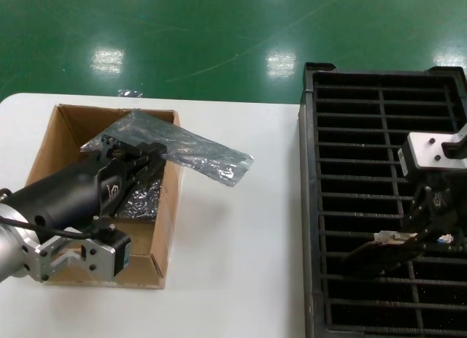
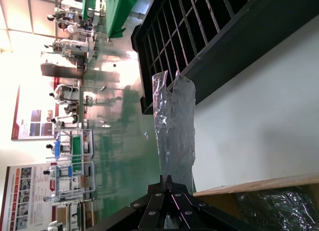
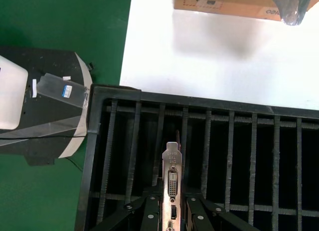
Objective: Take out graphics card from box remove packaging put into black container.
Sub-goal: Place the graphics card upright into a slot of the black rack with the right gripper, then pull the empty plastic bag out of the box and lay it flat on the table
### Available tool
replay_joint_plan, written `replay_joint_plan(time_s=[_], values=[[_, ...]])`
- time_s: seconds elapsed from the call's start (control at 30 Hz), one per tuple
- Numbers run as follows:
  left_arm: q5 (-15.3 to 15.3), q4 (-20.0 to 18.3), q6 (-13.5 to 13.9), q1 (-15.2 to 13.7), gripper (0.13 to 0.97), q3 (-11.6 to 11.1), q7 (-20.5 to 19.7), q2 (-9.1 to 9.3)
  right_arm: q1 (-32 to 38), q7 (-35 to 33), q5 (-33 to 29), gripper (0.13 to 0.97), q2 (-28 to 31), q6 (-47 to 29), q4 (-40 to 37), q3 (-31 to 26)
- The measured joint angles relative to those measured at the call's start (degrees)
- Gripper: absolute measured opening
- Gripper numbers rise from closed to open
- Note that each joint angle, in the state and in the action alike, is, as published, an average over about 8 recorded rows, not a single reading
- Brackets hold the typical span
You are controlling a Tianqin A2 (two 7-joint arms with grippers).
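My left gripper [image 1: 151,152] is shut on one end of the empty silver packaging [image 1: 208,154] and holds it in the air over the far right wall of the brown box [image 1: 166,206]. In the left wrist view the packaging [image 2: 175,122] sticks straight out from the closed gripper [image 2: 169,180]. Over the black container [image 1: 365,170], my right gripper [image 1: 417,239] is shut on the graphics card [image 1: 390,238]. The card's silver bracket [image 3: 172,173] sits between the fingers [image 3: 149,211] above the slots [image 3: 229,141].
More shiny bagged cards [image 1: 142,196] lie inside the box. Between box and container stretches the white table [image 1: 241,265]. Green floor lies beyond the table. A black and grey base [image 3: 45,116] stands on the floor beside the container's corner.
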Motion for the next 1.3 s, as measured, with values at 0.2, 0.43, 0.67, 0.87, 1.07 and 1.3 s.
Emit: replay_joint_plan(time_s=[0.2,0.43,0.67,0.87,1.07,1.3], values=[[0.0,0.0,0.0,0.0,0.139,0.0,0.0,0.0,-0.2,-0.1,-0.3,0.188,-0.4,0.0,0.2,0.0],[0.0,0.0,0.0,0.0,0.139,0.0,0.0,0.0,-0.6,-1.0,-1.6,0.193,-1.7,0.0,-0.9,0.0],[0.0,0.0,0.0,0.0,0.139,0.0,0.0,0.0,-0.8,-1.4,-2.4,0.225,-2.6,0.0,-1.2,0.0],[0.0,0.0,0.0,0.0,0.139,0.0,0.0,0.0,-0.5,-1.5,-2.1,0.29,-2.5,0.0,-0.7,0.0],[0.0,0.0,0.0,0.0,0.139,0.0,0.0,0.0,0.3,-1.2,-0.8,0.329,-0.7,0.0,1.3,0.0],[0.0,0.0,0.0,0.0,0.139,0.0,0.0,0.0,1.0,-1.0,0.4,0.455,1.3,0.0,3.5,0.0]])
